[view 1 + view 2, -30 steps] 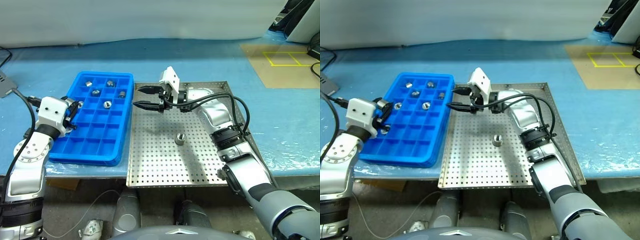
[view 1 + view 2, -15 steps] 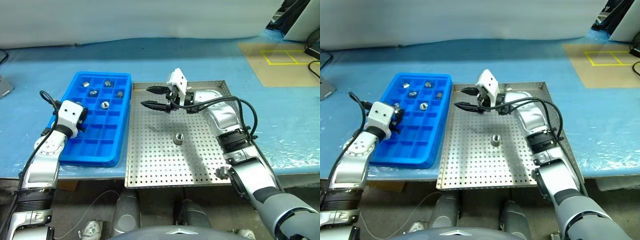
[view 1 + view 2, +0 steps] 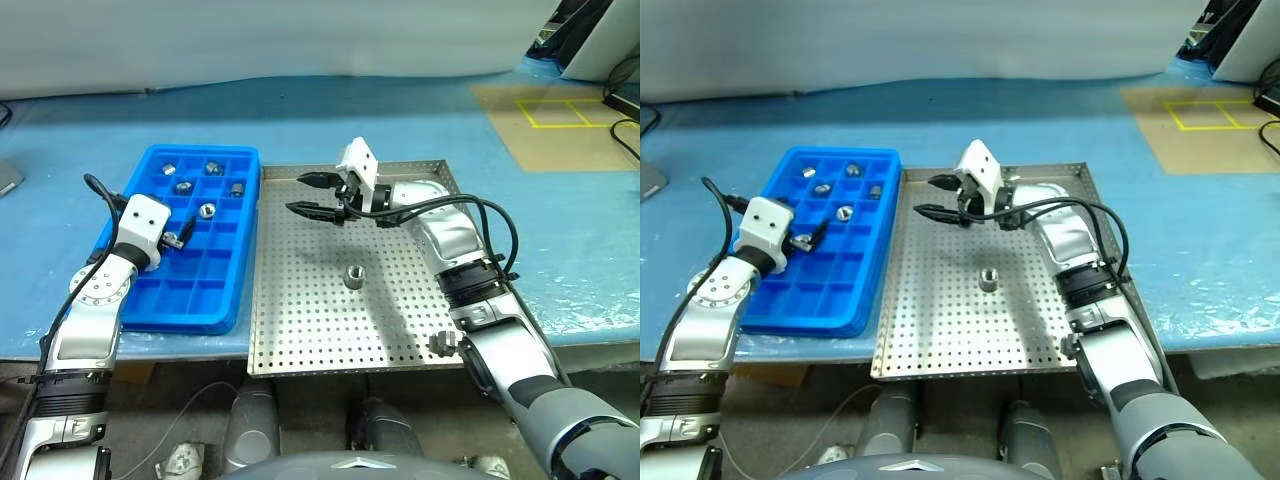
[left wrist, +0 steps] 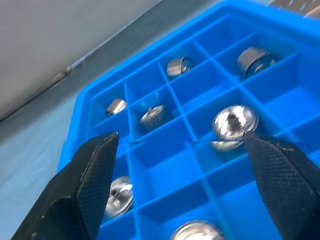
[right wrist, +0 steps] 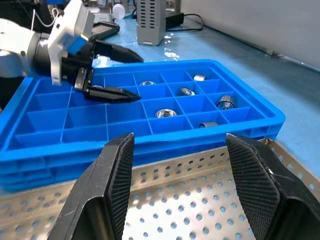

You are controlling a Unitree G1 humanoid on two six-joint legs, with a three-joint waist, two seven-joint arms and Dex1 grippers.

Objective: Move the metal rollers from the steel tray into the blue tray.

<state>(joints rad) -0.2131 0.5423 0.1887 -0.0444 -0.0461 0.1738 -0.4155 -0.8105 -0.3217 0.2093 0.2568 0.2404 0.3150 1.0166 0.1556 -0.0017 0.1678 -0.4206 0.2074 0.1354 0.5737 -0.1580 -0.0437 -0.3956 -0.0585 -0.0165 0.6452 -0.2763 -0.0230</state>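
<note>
The blue tray (image 3: 150, 290) lies left of the steel tray (image 3: 320, 340). Several metal rollers (image 4: 232, 122) rest in its far compartments. More metal rollers stand on the steel tray's perforated floor, one of them close beside my right arm. My left gripper (image 3: 182, 232) hovers open over the blue tray's left-middle cells with nothing between its fingers (image 4: 85, 185). My right gripper (image 3: 308, 195) hangs open and empty over the steel tray's far left corner, pointing toward the blue tray. The steel tray's rollers lie nearer me than that gripper.
Both trays sit on a blue-covered table (image 3: 560, 230) near its front edge. A tan patch with yellow tape (image 3: 555, 115) lies far right. A grey box and cables (image 5: 152, 20) stand left of the blue tray.
My left gripper was shut over the blue tray's left side and now stands open, shifted slightly toward the tray's middle. The right gripper stays open and has hardly moved.
</note>
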